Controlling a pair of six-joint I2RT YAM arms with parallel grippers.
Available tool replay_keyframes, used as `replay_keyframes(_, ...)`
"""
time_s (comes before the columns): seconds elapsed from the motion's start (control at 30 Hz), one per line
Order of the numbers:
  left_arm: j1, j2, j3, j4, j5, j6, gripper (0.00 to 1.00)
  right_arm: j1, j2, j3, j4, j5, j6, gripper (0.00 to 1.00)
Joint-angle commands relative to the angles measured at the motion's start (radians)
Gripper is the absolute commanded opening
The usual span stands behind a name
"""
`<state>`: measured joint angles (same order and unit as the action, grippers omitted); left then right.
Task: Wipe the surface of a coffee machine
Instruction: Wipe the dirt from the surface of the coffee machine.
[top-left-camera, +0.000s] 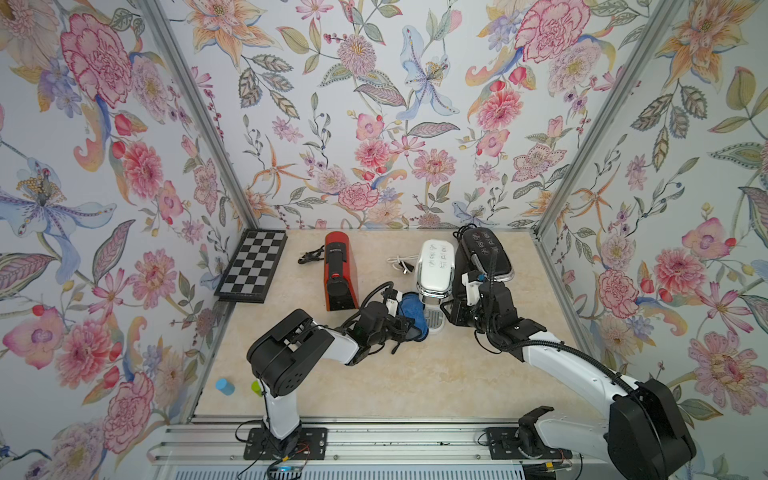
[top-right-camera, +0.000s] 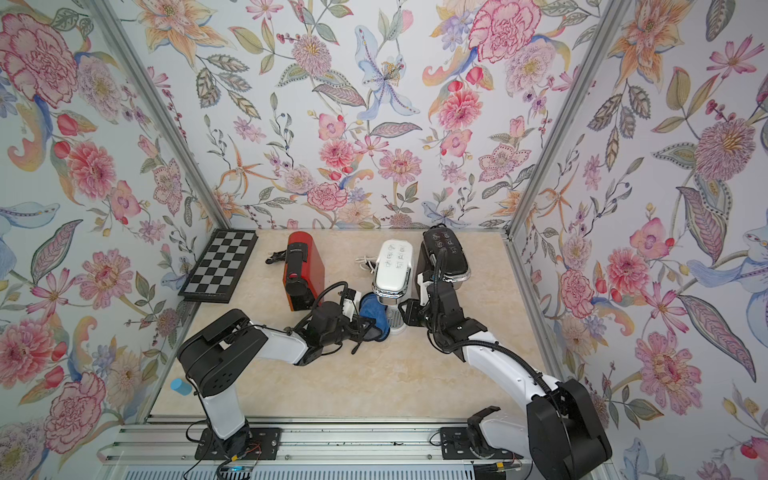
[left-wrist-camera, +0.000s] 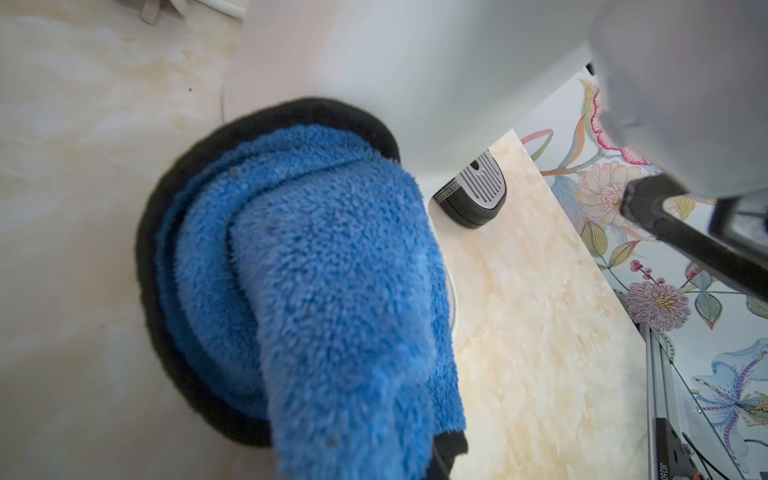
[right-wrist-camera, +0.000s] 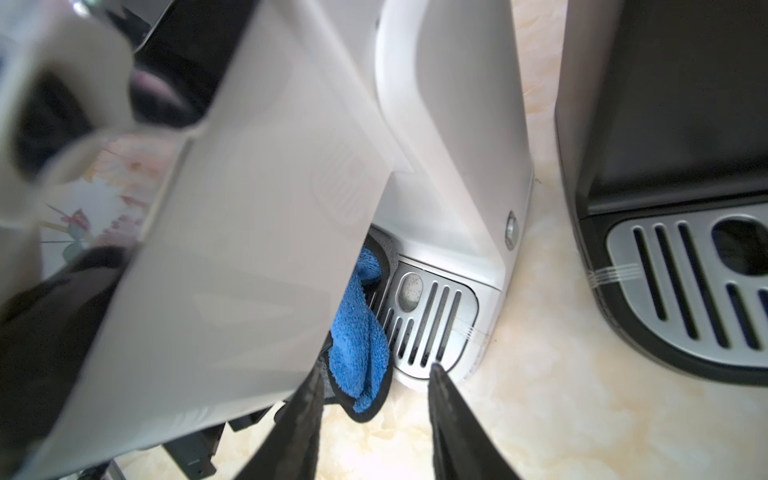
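Evidently the wiping is under way. In both top views the left claw (top-left-camera: 405, 326) is clenched on a blue cloth (top-left-camera: 411, 305), pressing it against the lower front of the white coffee machine (top-left-camera: 434, 264). That machine stands on the counter (top-left-camera: 415, 374) between a red machine (top-left-camera: 338, 270) and a black machine (top-left-camera: 484, 253). The right claw (top-left-camera: 445, 311) hangs just beside its upper part, probably to steady it.

In the left wrist view, the cloth (left-wrist-camera: 324, 270) bunches against the white coffee machine (left-wrist-camera: 436, 83), which spreads the contact.

In the right wrist view, the right claw (right-wrist-camera: 374, 370) is released. Its jaws are parted with the tips well above the drip tray (right-wrist-camera: 428, 320), and it grips nothing.
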<state>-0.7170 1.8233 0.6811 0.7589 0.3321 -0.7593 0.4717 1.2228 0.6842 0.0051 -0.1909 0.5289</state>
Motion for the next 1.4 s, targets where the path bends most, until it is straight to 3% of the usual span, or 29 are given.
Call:
replay_keyframes(0.0, 0.021, -0.061, 0.033, -0.082, -0.026, 0.069, 0.00, 0.005, -0.025, 0.005, 0.038, -0.001, 0.008, 0.43)
replay_keyframes(0.27, 0.025, -0.108, 0.170, -0.231, -0.044, 0.155, 0.00, 0.003, -0.039, -0.002, 0.035, 0.005, 0.011, 0.44)
replay_keyframes(0.47, -0.024, -0.113, 0.140, -0.080, -0.009, 0.064, 0.00, 0.006, -0.023, -0.003, 0.038, 0.005, 0.014, 0.44)
replay_keyframes(0.6, -0.028, -0.031, 0.107, 0.063, 0.042, -0.037, 0.00, 0.006, -0.011, -0.002, 0.042, 0.002, 0.013, 0.44)
replay_keyframes(0.73, -0.028, 0.022, 0.037, 0.175, 0.015, -0.142, 0.00, 0.006, -0.020, -0.005, 0.042, 0.005, 0.015, 0.44)
replay_keyframes(1.0, -0.012, -0.017, -0.009, 0.023, -0.061, -0.088, 0.00, 0.006, -0.025, -0.009, 0.042, 0.006, 0.016, 0.44)
replay_keyframes(1.23, 0.005, -0.185, -0.038, -0.173, -0.190, 0.016, 0.00, 0.009, -0.036, -0.014, 0.042, 0.007, 0.019, 0.44)
replay_keyframes(1.37, 0.004, -0.300, -0.065, -0.182, -0.205, 0.038, 0.00, 0.016, -0.045, -0.018, 0.042, -0.005, 0.026, 0.44)
